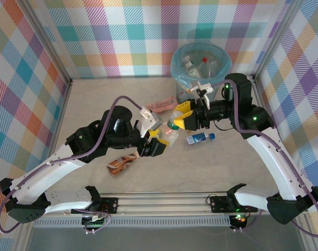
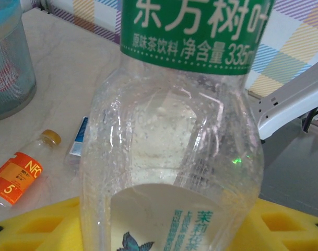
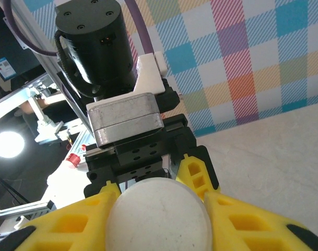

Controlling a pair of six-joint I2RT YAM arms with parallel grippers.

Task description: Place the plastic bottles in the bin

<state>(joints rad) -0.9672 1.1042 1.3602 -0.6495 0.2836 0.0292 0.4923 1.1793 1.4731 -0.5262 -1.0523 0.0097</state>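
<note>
A: State of the right gripper [image 1: 180, 119]?
B: Closed on the clear plastic bottle with a green label [image 1: 172, 127]. In the wrist view its yellow fingers [image 3: 252, 225] press both sides of the bottle's white round end [image 3: 157, 214].
A: And the left gripper [image 1: 160, 138]?
B: Same bottle lies across between its yellow fingers [image 2: 38, 230]. Clamped or loose, cannot tell.
A: Where is that bottle?
B: High above the middle of the beige table [image 1: 96, 104], between the two grippers.
A: Bin?
B: The round grey-blue bin with a light blue bag liner [image 1: 175, 73] stands at the far edge, right of centre, with several bottles inside, apart from the held one.
A: Loose ones?
B: The blue-labelled clear bottle [image 1: 199, 138] lies just right of the grippers. The brown-labelled bottle [image 1: 122, 163] is toward the near edge, left of centre. The pink-labelled bottle [image 1: 163, 104] is on the far side of the grippers. The small orange-labelled bottle [image 2: 18, 178] lies near the blue-labelled one.
</note>
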